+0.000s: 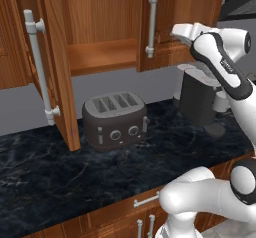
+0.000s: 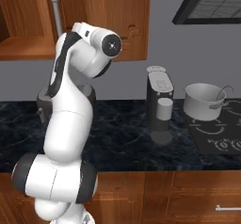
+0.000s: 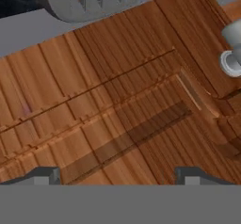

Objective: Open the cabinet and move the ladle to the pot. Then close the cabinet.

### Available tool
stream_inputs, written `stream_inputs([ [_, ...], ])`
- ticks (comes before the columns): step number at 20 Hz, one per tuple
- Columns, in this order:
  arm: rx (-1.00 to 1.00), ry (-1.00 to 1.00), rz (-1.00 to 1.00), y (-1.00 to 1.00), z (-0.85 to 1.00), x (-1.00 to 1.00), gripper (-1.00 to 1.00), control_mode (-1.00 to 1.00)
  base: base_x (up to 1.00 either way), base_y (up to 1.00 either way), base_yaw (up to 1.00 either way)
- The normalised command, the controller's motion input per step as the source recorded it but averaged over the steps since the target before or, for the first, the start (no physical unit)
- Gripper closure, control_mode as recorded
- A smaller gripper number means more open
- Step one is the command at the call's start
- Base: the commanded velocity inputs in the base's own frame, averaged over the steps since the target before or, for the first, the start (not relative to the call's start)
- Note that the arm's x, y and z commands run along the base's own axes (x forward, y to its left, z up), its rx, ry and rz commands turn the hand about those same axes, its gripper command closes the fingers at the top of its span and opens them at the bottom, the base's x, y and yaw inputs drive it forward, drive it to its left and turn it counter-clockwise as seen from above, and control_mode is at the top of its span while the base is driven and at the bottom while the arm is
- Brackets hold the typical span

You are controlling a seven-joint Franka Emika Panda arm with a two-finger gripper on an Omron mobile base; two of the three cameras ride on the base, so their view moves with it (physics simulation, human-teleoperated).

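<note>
Wooden cabinet (image 3: 117,100) door close before open gripper (image 3: 117,173).

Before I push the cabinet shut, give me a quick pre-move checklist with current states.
1. Ladle in the pot: ok, its handle arches over the pot's rim on the stove.
2. Jaws free: ok, the gripper is open with nothing between its tips.
3. Hand aimed at the cabinet: ok, the hand view looks onto wood panel near a silver handle.
4. Left door closed: not ok, it stands swung out over the counter.
5. Right door closed: not ok, it looks ajar.
6. Toaster clear of the left door's swing: ok, it sits below the door.
</note>
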Motion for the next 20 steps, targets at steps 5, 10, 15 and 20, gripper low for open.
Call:
stream_inputs([
  [5,-0.01,0.00,0.00,0.51,0.00,0.73,-1.00,-1.00,0.00,0.00,0.00],
  [10,-0.05,-0.04,-0.02,0.12,0.15,-0.06,-1.00,-1.00,0.00,0.00,0.00],
  [15,-0.09,-0.12,-0.02,0.00,0.29,-0.95,-1.00,-1.00,0.00,0.00,0.00],
  [20,-0.14,-0.13,-0.02,0.00,0.29,-1.00,-1.00,-1.00,0.00,0.00,0.00],
])
